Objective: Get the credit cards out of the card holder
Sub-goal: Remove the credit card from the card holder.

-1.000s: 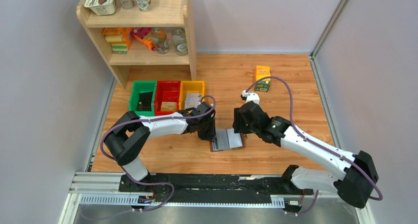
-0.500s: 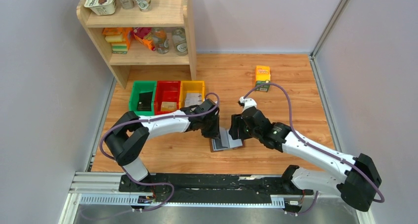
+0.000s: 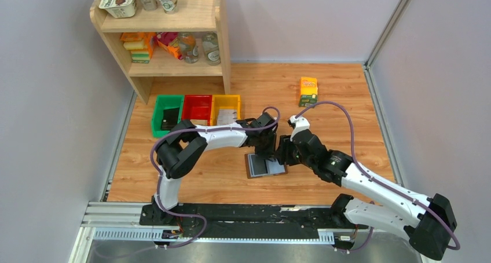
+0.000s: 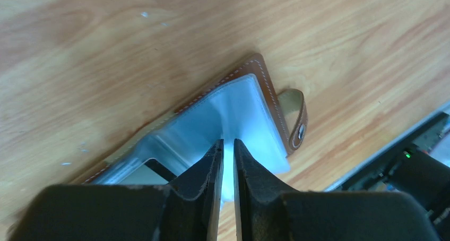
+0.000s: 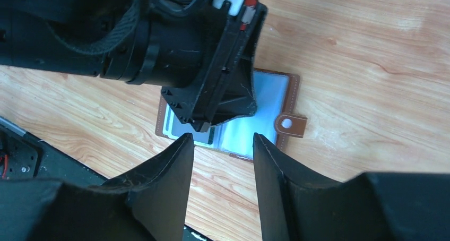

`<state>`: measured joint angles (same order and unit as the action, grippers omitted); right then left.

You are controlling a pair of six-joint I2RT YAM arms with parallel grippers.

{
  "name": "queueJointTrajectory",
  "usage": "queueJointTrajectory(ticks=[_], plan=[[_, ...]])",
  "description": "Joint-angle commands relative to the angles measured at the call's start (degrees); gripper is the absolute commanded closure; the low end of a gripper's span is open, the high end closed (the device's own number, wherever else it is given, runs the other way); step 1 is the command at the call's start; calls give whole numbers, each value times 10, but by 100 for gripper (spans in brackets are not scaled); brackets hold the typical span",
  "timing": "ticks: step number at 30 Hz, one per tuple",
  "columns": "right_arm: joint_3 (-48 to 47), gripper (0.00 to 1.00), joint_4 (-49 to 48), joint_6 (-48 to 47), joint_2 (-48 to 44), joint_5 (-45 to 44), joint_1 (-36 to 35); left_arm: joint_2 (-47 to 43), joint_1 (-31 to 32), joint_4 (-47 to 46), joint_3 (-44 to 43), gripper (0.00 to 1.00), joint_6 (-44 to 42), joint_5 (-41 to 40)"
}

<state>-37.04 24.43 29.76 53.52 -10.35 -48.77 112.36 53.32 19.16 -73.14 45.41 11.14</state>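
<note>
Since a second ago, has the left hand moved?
Yes. The left hand has shifted right, away from the yellow bin, and now sits over the card holder.

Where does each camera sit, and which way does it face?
Top external: above, behind the bases, looking down at the table; both arms show.
Left wrist: on the left arm, looking down past the left gripper.
Right wrist: on the right arm, looking down through the open right gripper.
All three show the card holder.
</note>
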Motion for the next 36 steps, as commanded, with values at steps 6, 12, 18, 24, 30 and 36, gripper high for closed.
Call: queueJointTrajectory(ticks=[6,12,18,24,30,36], plan=[[24,55,-69,14,18,71,32,-13,6,-3,-9,78,-23,-6],[56,59,-137,34,52,174,80,-75,-4,-10,7,78,-30,-41],[68,63,-179,48,106,227,107,-125,-23,-19,33,78,-19,-45],[79,62,-220,55,128,275,124,-183,-48,-6,87,76,-17,-87],[79,55,-239,50,124,327,126,-213,-66,7,136,74,-21,-110],[80,50,-251,42,111,324,127,-208,-70,6,136,74,-23,-104]])
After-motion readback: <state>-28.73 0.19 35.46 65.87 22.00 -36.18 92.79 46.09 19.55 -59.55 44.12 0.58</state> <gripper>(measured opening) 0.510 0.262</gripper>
